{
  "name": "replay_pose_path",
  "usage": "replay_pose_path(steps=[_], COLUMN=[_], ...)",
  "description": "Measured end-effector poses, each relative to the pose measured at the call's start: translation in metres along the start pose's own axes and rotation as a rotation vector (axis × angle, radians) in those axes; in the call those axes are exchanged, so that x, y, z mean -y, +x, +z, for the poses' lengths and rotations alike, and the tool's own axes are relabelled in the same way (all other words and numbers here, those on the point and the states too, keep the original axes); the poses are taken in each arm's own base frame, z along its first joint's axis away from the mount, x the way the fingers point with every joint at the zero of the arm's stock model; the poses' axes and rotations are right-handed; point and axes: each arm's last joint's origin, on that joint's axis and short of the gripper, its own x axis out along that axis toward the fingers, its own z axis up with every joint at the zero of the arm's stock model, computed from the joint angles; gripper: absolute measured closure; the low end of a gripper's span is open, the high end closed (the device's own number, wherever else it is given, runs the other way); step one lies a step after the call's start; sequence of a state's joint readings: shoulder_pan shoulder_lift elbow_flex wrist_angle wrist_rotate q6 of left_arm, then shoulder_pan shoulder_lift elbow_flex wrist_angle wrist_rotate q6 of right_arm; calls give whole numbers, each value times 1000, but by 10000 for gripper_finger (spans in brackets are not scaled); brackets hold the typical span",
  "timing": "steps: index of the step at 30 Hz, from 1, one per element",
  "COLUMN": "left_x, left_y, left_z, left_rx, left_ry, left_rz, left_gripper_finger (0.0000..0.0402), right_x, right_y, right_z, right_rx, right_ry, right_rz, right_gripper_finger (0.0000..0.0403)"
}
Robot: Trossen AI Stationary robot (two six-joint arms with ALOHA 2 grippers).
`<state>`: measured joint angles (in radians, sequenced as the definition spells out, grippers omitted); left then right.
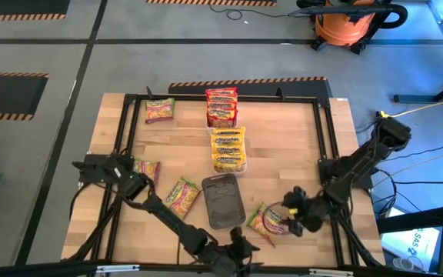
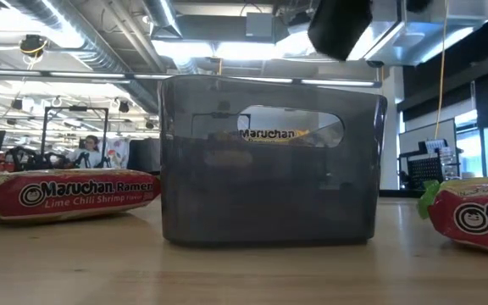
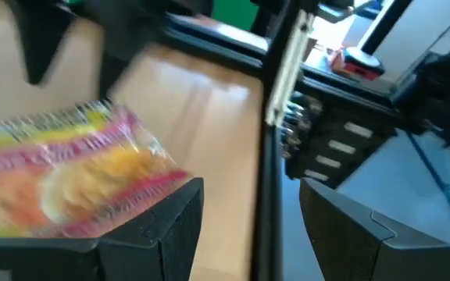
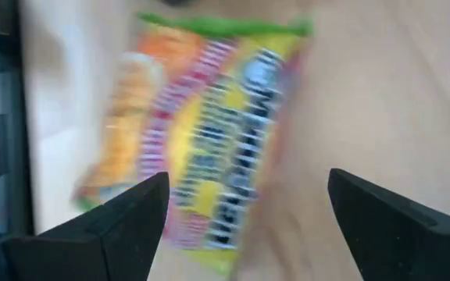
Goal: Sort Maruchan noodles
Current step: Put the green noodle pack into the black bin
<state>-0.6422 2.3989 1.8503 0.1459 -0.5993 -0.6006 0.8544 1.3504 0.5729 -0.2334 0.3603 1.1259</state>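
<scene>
Two dark fingers of the right claw (image 4: 244,222) hang wide open over a green-and-pink Maruchan packet (image 1: 266,221) near the counter's (image 1: 298,146) front right corner. It looks light, crinkly and slippery; pinch its short edge. Left claw (image 3: 248,226) is open too.

left packet (image 2: 66,195): "Maruchan Ramen / Lime Chili Shrimp" | behind dark tray (image 2: 269,233): "Maruchan" on a packet (image 2: 291,131)

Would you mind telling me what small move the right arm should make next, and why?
Probably lower the right claw straight down onto the green-and-pink packet and close. Its fingers are open with that packet between and just beyond them, nothing gripped. In the high view, the packet lies loose beside the dark tray, unsorted.
</scene>
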Motion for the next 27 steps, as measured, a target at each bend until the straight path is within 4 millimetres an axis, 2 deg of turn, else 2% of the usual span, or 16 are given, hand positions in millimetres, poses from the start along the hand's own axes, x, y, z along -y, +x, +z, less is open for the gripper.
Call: replay_pose_path(steps=[4, 8, 11, 19, 27], left_x=[1, 0, 0, -2, -8], left_y=[2, 4, 5, 5, 6], left_z=[-18, -27, -30, -35, -44], left_rx=[-36, -45, -50, -86, -124], left_ry=[-23, -21, -30, -9, -45], left_rz=[0, 2, 4, 22, 70], left_gripper_finger=[195, 195, 195, 195, 195], right_x=[19, 27, 31, 22, -3], right_y=[13, 21, 26, 41, 55], right_z=[1, 3, 1, 0, 3], right_rx=[-26, 7, 14, 17, 2], right_ry=[113, 189, 226, 248, 228], right_rz=[41, 177, 214, 283, 306], right_gripper_finger=[75, 75, 75, 75, 75])
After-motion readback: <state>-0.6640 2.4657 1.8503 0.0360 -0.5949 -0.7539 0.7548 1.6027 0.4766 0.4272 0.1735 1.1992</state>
